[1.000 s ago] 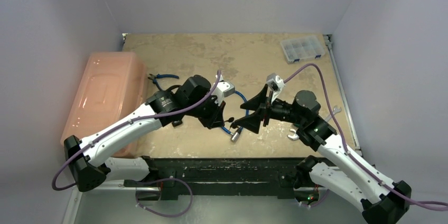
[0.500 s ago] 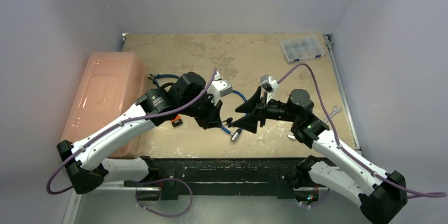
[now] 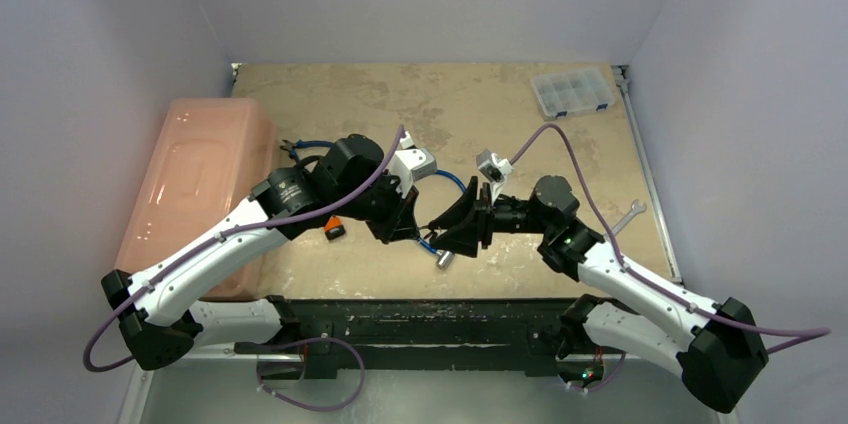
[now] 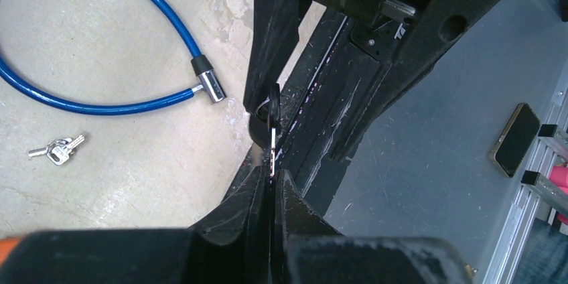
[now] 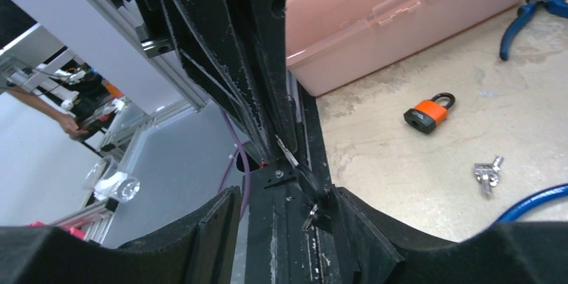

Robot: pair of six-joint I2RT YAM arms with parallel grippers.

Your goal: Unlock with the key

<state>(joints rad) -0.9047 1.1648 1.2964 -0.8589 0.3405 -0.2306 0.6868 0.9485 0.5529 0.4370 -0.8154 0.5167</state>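
Reads as a robotics lab test cell. Boxed in by plain pale panels [image 3: 430, 4] on three sides of the scuffed tabletop [image 3: 470, 104]. Fitted at the tabletop's near edge with two white-and-black arms [image 3: 230, 241] trailing purple cables [image 3: 550, 127]. Stocked on the tabletop with a pink tool case [image 3: 200, 184], a compartment box [image 3: 572, 92], pliers [image 3: 300, 148] and a wrench [image 3: 628, 214]. Framed just off that near edge with aluminium rails [image 5: 117, 19].

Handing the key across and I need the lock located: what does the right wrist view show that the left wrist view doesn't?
Right wrist only: the orange padlock, pink toolbox and blue-handled pliers. Left wrist only: the blue cable lock's loop and metal head. Both: the key pinched in the left gripper, the loose key bunch, and a stretch of that cable.
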